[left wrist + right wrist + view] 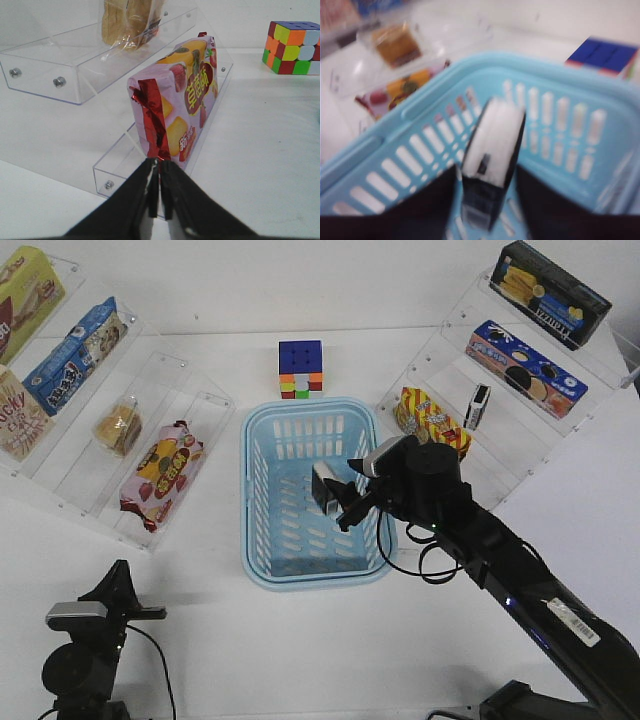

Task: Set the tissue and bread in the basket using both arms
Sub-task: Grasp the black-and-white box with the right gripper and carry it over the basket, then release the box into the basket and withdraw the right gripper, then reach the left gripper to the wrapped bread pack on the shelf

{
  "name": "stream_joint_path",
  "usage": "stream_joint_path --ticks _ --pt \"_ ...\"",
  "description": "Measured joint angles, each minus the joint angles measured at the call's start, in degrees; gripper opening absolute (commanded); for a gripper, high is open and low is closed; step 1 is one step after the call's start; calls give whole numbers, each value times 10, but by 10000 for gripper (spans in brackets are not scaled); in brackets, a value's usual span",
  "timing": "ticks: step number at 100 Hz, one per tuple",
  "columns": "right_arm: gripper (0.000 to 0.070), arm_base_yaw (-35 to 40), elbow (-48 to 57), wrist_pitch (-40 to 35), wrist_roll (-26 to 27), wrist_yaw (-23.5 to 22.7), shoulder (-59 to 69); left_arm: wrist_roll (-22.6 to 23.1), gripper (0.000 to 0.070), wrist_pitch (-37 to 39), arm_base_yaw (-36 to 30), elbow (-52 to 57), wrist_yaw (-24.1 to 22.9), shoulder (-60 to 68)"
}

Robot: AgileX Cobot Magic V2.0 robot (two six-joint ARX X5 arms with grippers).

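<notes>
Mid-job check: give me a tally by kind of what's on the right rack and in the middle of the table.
Snack boxes: 2, black box and blue box
Snack bag: 1
Slim pack: 1
Cube: 1
Basket: 1
Tissue: 1, held by the right end effector
Total: 7

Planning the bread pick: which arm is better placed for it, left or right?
Left. The bread sits on the left shelf, on the left gripper side, its fingers shut and empty. The right gripper holds the tissue over the basket.
</notes>
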Motion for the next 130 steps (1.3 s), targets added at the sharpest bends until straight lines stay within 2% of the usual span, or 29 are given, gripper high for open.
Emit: stream_joint_path --ticks 6,11,15,23,32,41,47,55,66,75,84,95,99,108,113,116,130 --pt "473 0 -1 14 -2 3 -1 -3 2 0 0 0 0 0" --pt "402 -2 -1 25 -4 10 -8 -10 2 0 0 0 0 0" --pt "289 -6 -1 26 -5 17 -18 -19 2 0 0 0 0 0" --pt "0 -20 -1 25 -5 41 -53 -43 1 1 0 0 0 0" --pt "2 -45 -1 14 -6 72 -110 -86 1 10 0 0 0 0" --pt "2 -66 -5 -13 -5 123 -165 -153 1 17 0 0 0 0" --pt "2 -71 -30 6 -4 155 -202 -204 1 16 0 0 0 0" --pt "1 -72 -101 51 -5 159 -263 -255 1 9 0 5 10 0" --pt "2 -72 -231 131 -6 172 -350 -284 1 -17 0 49 30 16" --pt "2 -75 -324 181 -3 196 -402 -287 1 -37 0 116 30 51" --pt "2 -76 -364 171 15 200 -417 -260 1 -61 0 191 30 113" --pt "2 -75 -365 169 27 199 -410 -174 13 -98 0 276 30 217" --pt "1 -75 -365 174 30 199 -410 -135 99 -110 0 305 30 258" --pt "1 -75 -365 183 33 199 -414 -45 454 -124 0 370 30 348" --pt "1 -75 -365 183 35 200 -414 -2 586 -125 0 404 28 395" --pt "1 -75 -365 183 35 200 -415 19 609 -125 0 423 26 422" --pt "1 -75 -365 182 36 201 -415 90 609 -135 0 503 7 532"
